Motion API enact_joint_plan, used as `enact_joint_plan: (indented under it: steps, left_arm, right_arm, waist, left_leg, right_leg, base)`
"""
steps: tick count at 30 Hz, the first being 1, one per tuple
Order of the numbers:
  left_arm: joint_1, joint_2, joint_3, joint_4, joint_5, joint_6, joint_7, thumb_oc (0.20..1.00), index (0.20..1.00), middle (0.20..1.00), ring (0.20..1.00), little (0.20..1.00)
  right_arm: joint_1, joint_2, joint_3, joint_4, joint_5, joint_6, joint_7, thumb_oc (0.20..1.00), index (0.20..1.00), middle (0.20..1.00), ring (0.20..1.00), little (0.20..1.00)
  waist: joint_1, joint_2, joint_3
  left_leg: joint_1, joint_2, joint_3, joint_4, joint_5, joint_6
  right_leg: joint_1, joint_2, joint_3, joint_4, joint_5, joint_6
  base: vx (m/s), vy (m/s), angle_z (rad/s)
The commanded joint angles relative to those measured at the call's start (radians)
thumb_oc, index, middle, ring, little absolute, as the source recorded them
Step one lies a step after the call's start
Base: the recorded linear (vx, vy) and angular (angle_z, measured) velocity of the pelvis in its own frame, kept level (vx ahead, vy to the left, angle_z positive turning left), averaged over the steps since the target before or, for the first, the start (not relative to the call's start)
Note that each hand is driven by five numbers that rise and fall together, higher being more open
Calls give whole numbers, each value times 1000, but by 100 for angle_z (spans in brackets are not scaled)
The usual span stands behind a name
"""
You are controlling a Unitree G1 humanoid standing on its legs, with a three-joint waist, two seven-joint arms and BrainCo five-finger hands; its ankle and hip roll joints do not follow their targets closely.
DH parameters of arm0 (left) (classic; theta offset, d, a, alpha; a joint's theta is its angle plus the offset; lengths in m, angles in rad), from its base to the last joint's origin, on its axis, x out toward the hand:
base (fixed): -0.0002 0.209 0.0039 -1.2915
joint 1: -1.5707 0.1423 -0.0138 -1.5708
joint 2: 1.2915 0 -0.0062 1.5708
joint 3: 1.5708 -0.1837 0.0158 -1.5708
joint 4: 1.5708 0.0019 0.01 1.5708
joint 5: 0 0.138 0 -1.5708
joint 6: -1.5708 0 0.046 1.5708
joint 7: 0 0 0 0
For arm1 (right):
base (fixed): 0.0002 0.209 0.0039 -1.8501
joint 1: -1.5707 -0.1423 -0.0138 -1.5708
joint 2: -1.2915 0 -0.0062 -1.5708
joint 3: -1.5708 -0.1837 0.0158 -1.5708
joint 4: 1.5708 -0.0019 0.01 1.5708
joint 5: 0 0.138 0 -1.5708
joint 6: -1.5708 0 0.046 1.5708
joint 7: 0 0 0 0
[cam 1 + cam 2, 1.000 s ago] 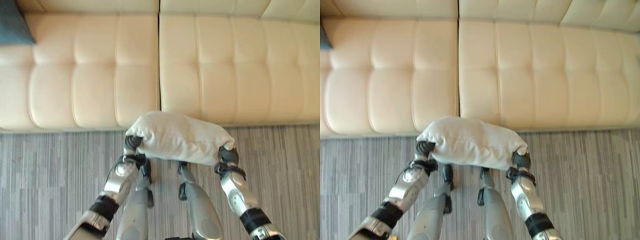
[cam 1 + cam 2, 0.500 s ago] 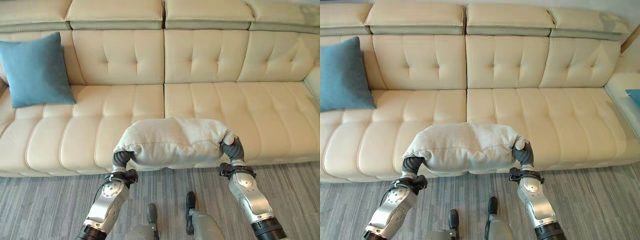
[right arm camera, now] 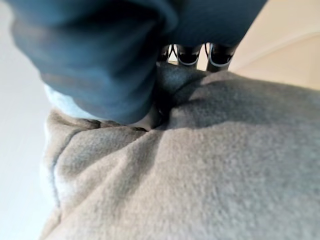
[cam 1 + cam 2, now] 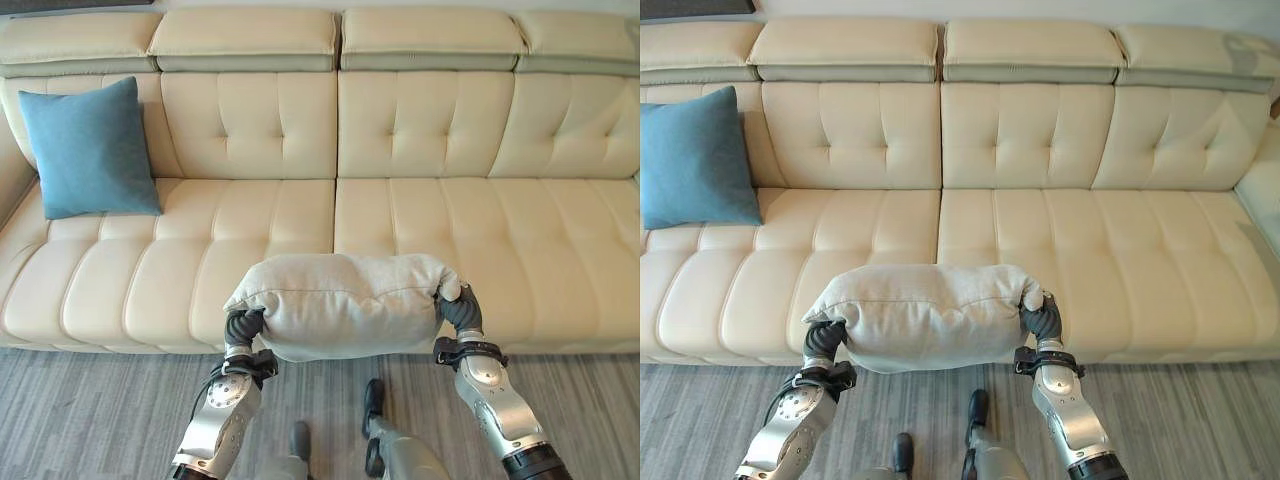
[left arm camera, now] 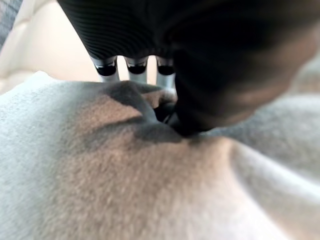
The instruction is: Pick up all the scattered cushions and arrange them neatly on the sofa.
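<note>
I hold a pale grey cushion [image 4: 345, 305] crosswise in front of the cream sofa's [image 4: 420, 220] seat edge, near its middle seam. My left hand [image 4: 243, 328] grips the cushion's left end and my right hand [image 4: 458, 312] grips its right end. In the left wrist view the fingers [image 5: 107, 67] reach over the fabric [image 5: 125, 190] while the thumb presses a dent into it. The right wrist view shows the same pinch, with fingers [image 3: 219, 55] beyond the cushion [image 3: 200, 165]. A blue cushion [image 4: 88, 148] leans upright against the backrest at the sofa's left end.
The long seat to the right of the blue cushion is bare cream leather. A grey striped floor [image 4: 90, 410] runs along the sofa's front. A side section of the sofa [image 4: 1265, 190] turns forward at the far right.
The camera has swung upward, bringing the backrest and the blue cushion into the picture. Both hands keep their hold, and the grey cushion is carried higher, level with the seat front.
</note>
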Motion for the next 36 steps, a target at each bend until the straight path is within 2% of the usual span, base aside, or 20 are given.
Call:
enact_joint_plan:
  steps: [1, 2, 5, 6, 7, 10, 11, 12, 14, 17, 20, 22, 25, 26, 27, 29, 31, 32, 34, 36]
  left_arm:
    - [-89, -28, -41, -145, 36, -106, -42, 200, 200, 200, 200, 200]
    - [-83, -25, -42, -153, 33, -110, -39, 200, 200, 200, 200, 200]
    - [-78, -27, -37, -162, 21, -106, -35, 200, 200, 200, 200, 200]
    - [-75, -31, -32, -171, 16, -104, -28, 200, 200, 200, 200, 200]
    - [-75, -30, -32, -172, 16, -103, -28, 200, 200, 200, 200, 200]
    - [-63, -25, -32, -188, 32, -96, -29, 200, 200, 200, 200, 200]
    - [-60, -21, -33, -201, 45, -91, -26, 200, 200, 200, 200, 200]
    - [-60, -21, -33, -201, 45, -91, -26, 200, 200, 200, 200, 200]
    - [-60, -25, -38, -201, 53, -85, -20, 200, 200, 200, 200, 200]
    - [-68, -29, -47, -194, 59, -78, -9, 200, 200, 200, 200, 200]
    - [-60, -31, -55, -186, 54, -77, -9, 200, 200, 200, 200, 200]
    - [-59, -28, -66, -181, 54, -76, -12, 200, 200, 200, 200, 200]
    - [-65, -12, -76, -178, 55, -70, -15, 200, 200, 200, 200, 200]
    - [-72, -9, -81, -174, 58, -66, -12, 200, 200, 200, 200, 200]
    - [-80, -5, -81, -169, 61, -61, -9, 200, 200, 200, 200, 200]
    - [-84, 7, -81, -175, 66, -65, -4, 200, 200, 200, 200, 200]
    - [-95, 15, -76, -173, 82, -64, 4, 200, 200, 200, 200, 200]
    - [-98, 15, -74, -173, 86, -65, 3, 200, 200, 200, 200, 200]
    - [-111, 18, -65, -170, 95, -72, 3, 200, 200, 200, 200, 200]
    - [-115, 16, -53, -167, 97, -76, 7, 200, 200, 200, 200, 200]
  right_arm:
    - [-116, 2, 51, -143, -27, -99, 27, 200, 200, 200, 200, 200]
    - [-118, -3, 53, -150, -22, -100, 30, 200, 200, 200, 200, 200]
    - [-117, -10, 51, -164, -27, -96, 29, 200, 200, 200, 200, 200]
    - [-118, -11, 48, -170, -29, -95, 22, 200, 200, 200, 200, 200]
    - [-118, -10, 48, -171, -29, -94, 22, 200, 200, 200, 200, 200]
    - [-125, -7, 56, -178, -32, -94, 23, 200, 200, 200, 200, 200]
    - [-129, -7, 63, -180, -33, -94, 19, 200, 200, 200, 200, 200]
    - [-129, -7, 63, -180, -32, -94, 19, 200, 200, 200, 200, 200]
    - [-130, -12, 68, -183, -39, -86, 18, 200, 200, 200, 200, 200]
    - [-127, -15, 64, -192, -47, -78, 12, 200, 200, 200, 200, 200]
    - [-99, -11, 60, -198, -73, -69, 19, 200, 200, 200, 200, 200]
    - [-90, -3, 57, -200, -77, -64, 22, 200, 200, 200, 200, 200]
    - [-85, 13, 56, -204, -92, -56, 25, 200, 200, 200, 200, 200]
    - [-86, 23, 56, -204, -97, -55, 23, 200, 200, 200, 200, 200]
    - [-87, 29, 57, -205, -103, -54, 21, 200, 200, 200, 200, 200]
    - [-100, 40, 59, -206, -110, -55, 19, 200, 200, 200, 200, 200]
    - [-119, 55, 65, -196, -119, -55, 5, 200, 200, 200, 200, 200]
    - [-122, 59, 64, -197, -119, -55, 4, 200, 200, 200, 200, 200]
    - [-142, 66, 64, -190, -106, -59, -4, 200, 200, 200, 200, 200]
    - [-163, 72, 67, -182, -90, -62, -9, 200, 200, 200, 200, 200]
  waist:
    - [12, 7, -16]
    - [20, 3, -5]
    - [26, -3, 3]
    - [30, -15, 10]
    - [30, -15, 11]
    - [37, -35, 7]
    - [37, -28, -2]
    - [37, -29, -1]
    - [31, -16, -7]
    - [20, -8, -11]
    - [14, 1, -43]
    - [16, -4, -63]
    - [16, -17, -78]
    - [15, -20, -76]
    - [14, -20, -71]
    - [9, -18, -50]
    - [2, -5, -34]
    - [2, -2, -35]
    - [5, 5, -39]
    - [18, 2, -42]
  left_leg:
    - [-4, -72, 13, 351, 20, -34]
    - [-49, -80, 0, 447, 40, -47]
    - [-103, -68, -3, 525, 41, -42]
    - [-146, -66, -2, 470, 5, -15]
    - [-145, -67, -1, 469, 5, -15]
    - [-150, -86, -23, 257, -52, 24]
    - [-147, -73, -74, 51, 36, 7]
    - [-139, -74, -74, 38, 43, 7]
    - [-138, -55, -91, -92, 129, -22]
    - [-182, -46, -72, -92, 127, -45]
    - [-146, -42, -62, -92, 126, -43]
    - [-111, -55, -54, -92, 105, -26]
    - [-63, -67, -35, -92, 68, 9]
    - [-45, -72, -25, -92, 50, 28]
    - [-29, -77, -17, -92, 35, 47]
    - [-11, -85, 5, -92, 21, 72]
    - [-9, -82, 13, -92, 12, 79]
    - [-8, -81, 14, -92, 8, 77]
    - [-6, -74, 15, -92, 5, 65]
    - [-12, -74, 24, -92, 3, 60]
  right_leg:
    - [118, 20, -10, -1, -137, -24]
    - [132, 18, -11, -1, -146, -35]
    - [158, 19, -18, -1, -170, -50]
    - [178, 7, -17, 3, -181, -49]
    - [179, 7, -17, 3, -181, -48]
    - [198, -7, -4, 3, -195, -37]
    - [214, 1, 1, 6, -207, -38]
    - [215, 0, 1, 7, -209, -38]
    - [233, 7, -1, 7, -222, -43]
    - [270, 6, 1, 15, -239, -40]
    - [303, 2, 4, 27, -260, -31]
    - [314, -16, 15, 46, -270, -17]
    - [303, -48, 30, 136, -282, 4]
    - [270, -62, 36, 223, -284, 19]
    - [221, -78, 46, 324, -266, 31]
    - [136, -106, 65, 458, -167, 61]
    - [79, -123, 73, 539, -154, 59]
    - [71, -120, 76, 524, -171, 53]
    - [86, -95, 61, 383, -202, 40]
    - [86, -79, 51, 183, -182, 33]
  base:
    - [322, -235, 27]
    - [107, -99, 23]
    - [211, -121, 8]
    - [226, -103, -6]
    - [222, -71, 4]
    - [246, 9, -5]
    - [260, 40, -16]
    - [251, 58, -18]
    - [196, 78, -17]
    - [254, 138, -5]
    - [320, 200, -1]
    - [338, 252, 4]
    - [275, 251, -6]
    - [163, 271, -12]
    - [96, 267, -16]
    - [11, 237, -23]
    - [6, 185, -27]
    - [53, 118, -21]
    - [72, 36, -26]
    - [55, -22, -23]
